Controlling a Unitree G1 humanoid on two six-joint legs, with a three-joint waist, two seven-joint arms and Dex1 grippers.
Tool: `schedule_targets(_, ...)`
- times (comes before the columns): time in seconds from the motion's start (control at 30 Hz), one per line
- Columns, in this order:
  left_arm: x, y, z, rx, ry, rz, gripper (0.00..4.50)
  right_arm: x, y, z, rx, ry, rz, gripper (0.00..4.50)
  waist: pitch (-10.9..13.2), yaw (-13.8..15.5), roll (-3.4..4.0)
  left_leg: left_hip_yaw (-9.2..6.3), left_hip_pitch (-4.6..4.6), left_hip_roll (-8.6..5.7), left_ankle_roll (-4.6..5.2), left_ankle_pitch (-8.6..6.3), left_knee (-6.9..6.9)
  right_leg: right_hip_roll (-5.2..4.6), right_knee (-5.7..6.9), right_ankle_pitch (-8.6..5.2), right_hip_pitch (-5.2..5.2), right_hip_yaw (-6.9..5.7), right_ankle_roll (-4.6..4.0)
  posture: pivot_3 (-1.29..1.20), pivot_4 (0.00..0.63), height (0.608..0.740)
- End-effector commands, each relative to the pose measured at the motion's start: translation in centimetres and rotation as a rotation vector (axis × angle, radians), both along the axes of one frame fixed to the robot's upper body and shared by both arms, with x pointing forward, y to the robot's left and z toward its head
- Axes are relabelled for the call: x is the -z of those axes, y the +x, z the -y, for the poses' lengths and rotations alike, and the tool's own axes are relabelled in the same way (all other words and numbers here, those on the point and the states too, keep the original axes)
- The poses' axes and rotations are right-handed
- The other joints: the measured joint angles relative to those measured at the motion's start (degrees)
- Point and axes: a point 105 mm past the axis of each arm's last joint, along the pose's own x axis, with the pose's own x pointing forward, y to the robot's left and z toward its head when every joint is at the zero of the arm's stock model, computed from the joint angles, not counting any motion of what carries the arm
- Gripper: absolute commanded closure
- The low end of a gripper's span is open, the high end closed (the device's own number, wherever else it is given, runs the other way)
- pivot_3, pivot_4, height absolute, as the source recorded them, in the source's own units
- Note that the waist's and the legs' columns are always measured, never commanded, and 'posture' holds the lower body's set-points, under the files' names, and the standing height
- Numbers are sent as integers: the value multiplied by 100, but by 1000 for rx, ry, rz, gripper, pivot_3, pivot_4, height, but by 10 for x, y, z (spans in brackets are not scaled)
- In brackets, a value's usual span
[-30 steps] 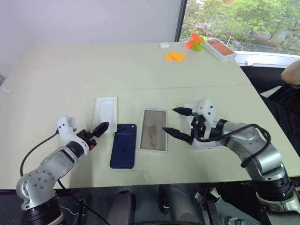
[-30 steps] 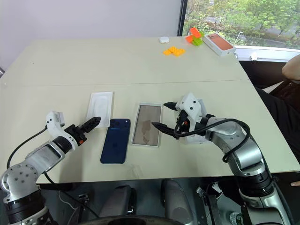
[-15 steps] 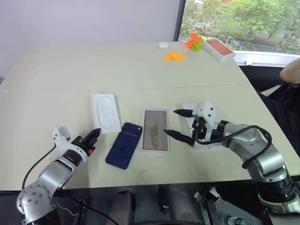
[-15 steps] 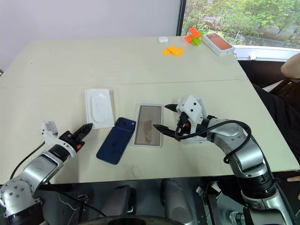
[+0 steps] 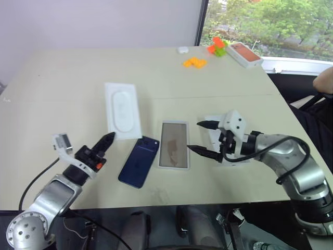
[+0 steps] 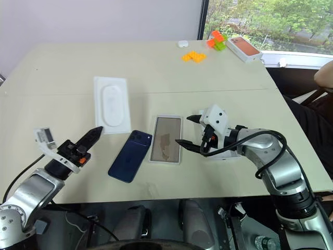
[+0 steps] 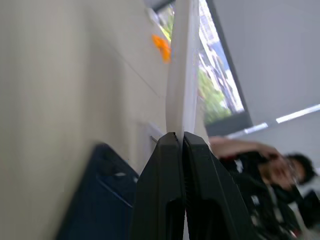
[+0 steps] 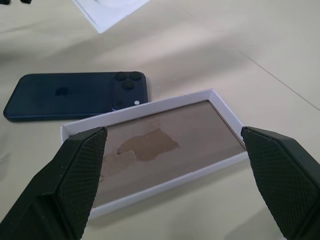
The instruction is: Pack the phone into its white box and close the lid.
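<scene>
- The left gripper (image 5: 108, 138) has its fingers pressed together on the near edge of the white insert (image 5: 123, 110), which it holds tilted up off the table (image 5: 62, 88); the insert's far end looks raised, though I cannot tell whether any part touches the table.
- In the left wrist view the insert's thin white edge (image 7: 181, 75) rises straight from between the two closed black fingers (image 7: 162, 190).
- The phone (image 5: 139, 161) lies flat on the table, back up, camera block at its far end, turned a little slantwise, just right of the left gripper and just left of the box (image 5: 174, 151).
- The box sits open and flat near the table's middle, its brownish floor showing, nothing in it.
- The right gripper (image 5: 201, 137) hovers just right of the box with fingers wide apart, holding nothing.
- Beneath the right gripper lies a white piece (image 5: 212, 123), mostly hidden; I cannot tell if it is the lid.
- At the far right stand orange blocks (image 5: 193, 62) and an orange-topped box (image 5: 244, 53).
</scene>
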Motion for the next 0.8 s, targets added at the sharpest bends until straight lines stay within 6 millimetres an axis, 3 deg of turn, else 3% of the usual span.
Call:
schedule_targets(0.03, 5, -8, 39, 167, 72, -35, 4475, -7, -2, 9, 7, -19, 42, 0, 0, 4, 0, -1, 0, 0, 0, 0, 0, 1, 0, 0, 0, 0, 0, 0, 150, 740)
schedule_targets(0.2, 22, -8, 59, 223, 153, -129, 4475, -7, -3, 14, 25, -25, 46, 0, 0, -21, 0, 2, -1, 2, 0, 0, -1, 7, 2, 0, 0, 3, 0, 0, 150, 740)
schedule_targets(0.4, 28, -4, 60, 181, 193, -204, 4475, -7, -5, 15, 36, -22, 48, 0, 0, -9, 1, -1, 0, 6, 0, 0, -1, 11, 4, 0, 0, 1, -1, 0, 150, 740)
schedule_targets(0.8, 21, -1, 69, 187, 202, -239, 4475, -8, -2, 11, 30, -16, 50, 0, 0, 3, 1, 1, -1, 1, 0, 0, -1, 5, 2, 0, 0, 2, -1, 0, 150, 740)
